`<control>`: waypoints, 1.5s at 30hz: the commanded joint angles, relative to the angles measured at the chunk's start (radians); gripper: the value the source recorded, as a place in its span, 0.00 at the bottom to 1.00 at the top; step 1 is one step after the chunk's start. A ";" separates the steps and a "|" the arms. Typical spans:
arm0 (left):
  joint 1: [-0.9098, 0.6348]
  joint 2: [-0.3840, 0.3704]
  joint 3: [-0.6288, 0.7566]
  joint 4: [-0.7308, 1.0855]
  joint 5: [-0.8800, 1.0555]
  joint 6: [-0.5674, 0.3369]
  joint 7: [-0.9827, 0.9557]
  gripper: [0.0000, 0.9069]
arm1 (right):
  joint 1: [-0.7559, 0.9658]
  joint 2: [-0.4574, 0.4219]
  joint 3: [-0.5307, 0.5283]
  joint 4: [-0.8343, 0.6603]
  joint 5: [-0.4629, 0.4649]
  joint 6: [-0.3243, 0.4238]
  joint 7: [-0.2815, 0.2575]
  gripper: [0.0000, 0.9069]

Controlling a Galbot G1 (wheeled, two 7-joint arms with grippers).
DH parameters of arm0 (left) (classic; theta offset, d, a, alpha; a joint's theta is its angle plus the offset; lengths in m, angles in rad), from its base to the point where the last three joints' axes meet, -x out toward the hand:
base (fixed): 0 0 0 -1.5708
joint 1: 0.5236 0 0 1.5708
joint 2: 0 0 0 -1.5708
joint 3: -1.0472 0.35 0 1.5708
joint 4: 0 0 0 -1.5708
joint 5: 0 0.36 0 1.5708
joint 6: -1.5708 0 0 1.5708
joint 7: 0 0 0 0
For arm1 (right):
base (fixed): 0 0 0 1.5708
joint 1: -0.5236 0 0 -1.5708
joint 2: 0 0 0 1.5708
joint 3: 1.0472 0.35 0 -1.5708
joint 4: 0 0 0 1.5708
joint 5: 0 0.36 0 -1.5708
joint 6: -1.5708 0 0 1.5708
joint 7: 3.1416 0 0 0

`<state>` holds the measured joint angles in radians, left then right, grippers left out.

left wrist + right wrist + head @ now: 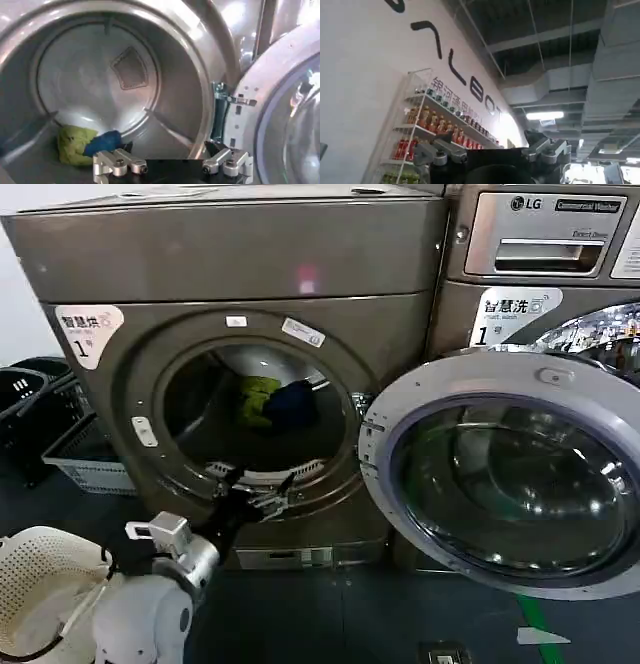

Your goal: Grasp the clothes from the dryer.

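While our head view takes in the whole large grey-bronze front-loading dryer [240, 364] across the upper left and centre of the frame, its silver-rimmed glass door [510, 479] swung open at the right, we see the clothes only as small shapes deep in the round porthole: a yellow-green fabric garment [257, 399] and a dark navy blue garment [292, 404] touching it on its right. Our left wrist view looks straight into the bare metal drum [100, 75] and shows more: the yellow-green garment [75, 144] lies crumpled on the drum floor at the lower left of that frame, and the navy garment [102, 141] rests partly over its edge. That view also shows the door hinge [225, 100] at centre right, beside the door's pale rim. From the head we see our left arm rising from the lower left of the frame, white wrist housing low and dark forearm angled up toward the porthole's lower lip, with the left gripper [255, 494] just at that lip, well short of the garments; in the left wrist view its fingers [117, 162] stand wide apart and hold nothing. A white perforated plastic basket [40, 584] sits at the lower left corner of the head view. Our right wrist view shows the right gripper [492, 150] pointing upward at a white wall and ceiling, its fingers spread wide, holding nothing.
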<state>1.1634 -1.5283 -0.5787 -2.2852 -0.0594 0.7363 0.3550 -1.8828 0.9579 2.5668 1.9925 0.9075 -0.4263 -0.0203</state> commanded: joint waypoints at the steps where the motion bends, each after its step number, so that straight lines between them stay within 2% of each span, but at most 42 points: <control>1: 0.011 -0.005 0.007 -0.004 0.011 0.037 0.000 1.00 | 0.010 0.005 -0.007 0.006 -0.005 0.002 -0.002 1.00; 45: -0.017 -0.002 0.000 0.027 0.004 0.029 0.002 1.00 | -0.016 0.013 0.035 -0.007 -0.015 0.009 -0.011 1.00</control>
<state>1.1501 -1.5327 -0.5769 -2.2638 -0.0540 0.7363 0.3563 -1.8983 0.9698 2.5991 1.9853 0.8927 -0.4175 -0.0310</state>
